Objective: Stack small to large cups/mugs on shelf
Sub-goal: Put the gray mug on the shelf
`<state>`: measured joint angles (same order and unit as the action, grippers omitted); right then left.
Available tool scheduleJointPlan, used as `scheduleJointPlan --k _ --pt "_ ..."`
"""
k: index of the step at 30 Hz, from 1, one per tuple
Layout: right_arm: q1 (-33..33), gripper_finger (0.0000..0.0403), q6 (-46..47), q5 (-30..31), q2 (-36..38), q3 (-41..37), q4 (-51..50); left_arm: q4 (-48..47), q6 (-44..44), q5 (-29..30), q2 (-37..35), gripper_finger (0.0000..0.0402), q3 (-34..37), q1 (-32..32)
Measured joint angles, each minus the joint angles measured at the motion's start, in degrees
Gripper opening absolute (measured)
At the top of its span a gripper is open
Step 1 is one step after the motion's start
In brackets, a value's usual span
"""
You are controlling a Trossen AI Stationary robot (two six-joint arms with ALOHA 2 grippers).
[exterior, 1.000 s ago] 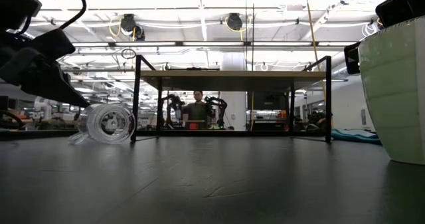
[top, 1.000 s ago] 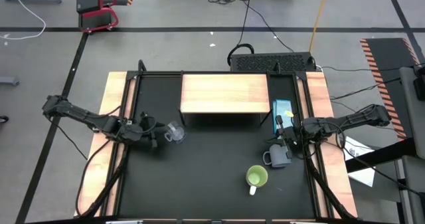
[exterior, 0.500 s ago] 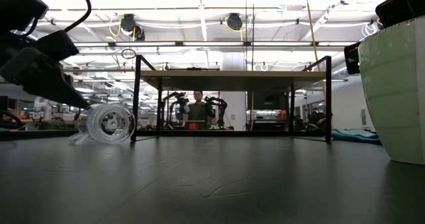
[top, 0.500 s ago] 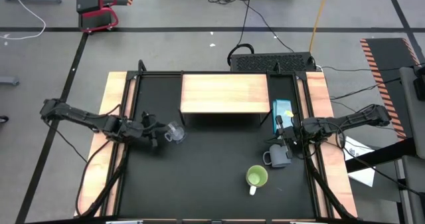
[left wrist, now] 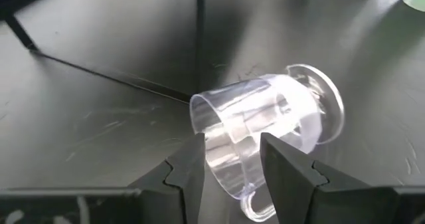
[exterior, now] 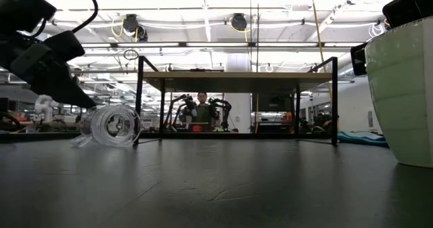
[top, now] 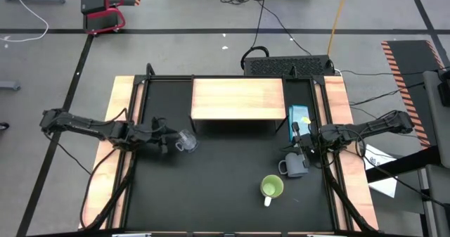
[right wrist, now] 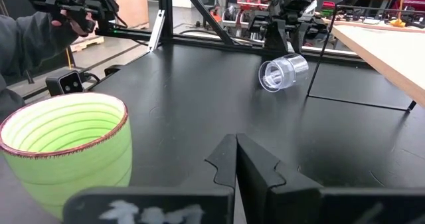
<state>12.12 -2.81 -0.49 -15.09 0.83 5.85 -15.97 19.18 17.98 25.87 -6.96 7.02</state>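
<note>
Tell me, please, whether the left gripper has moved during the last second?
Yes. In the high view the left gripper has crept toward the clear glass cup, which lies on its side by the shelf; its open fingers now flank the cup.

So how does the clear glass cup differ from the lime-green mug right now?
The clear glass cup lies on its side by the shelf's left front leg; the lime-green mug stands upright nearer the table's front. The cup is see-through and smaller, the mug opaque and wider. The left tool is at the cup; nothing is at the mug. Both have handles.
</note>
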Motion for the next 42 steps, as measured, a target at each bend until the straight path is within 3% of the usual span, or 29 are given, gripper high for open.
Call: scheduleJointPlan --k 10,21,32,39,42 --pt "0.00 0.0000 0.00 0.00 0.00 0.00 0.01 1.08 1.94 -3.75 3.24 0.0145 0.00 -0.74" --pt "0.00 0.0000 -0.85 0.00 0.02 0.00 -0.03 16.69 -0.69 -11.77 14.07 0.0145 0.00 -0.52" --pt "0.00 0.0000 -0.87 0.00 0.00 0.00 -0.34 25.76 3.06 -10.85 24.47 0.0145 0.00 -0.52" --pt "0.00 0.0000 -0.87 0.00 0.00 0.01 -0.48 28.35 2.38 -10.66 27.84 0.0144 0.00 -0.52" --pt "0.00 0.0000 -0.87 0.00 0.02 0.01 -0.48 29.40 1.94 -10.11 28.55 0.0126 0.00 -0.52"
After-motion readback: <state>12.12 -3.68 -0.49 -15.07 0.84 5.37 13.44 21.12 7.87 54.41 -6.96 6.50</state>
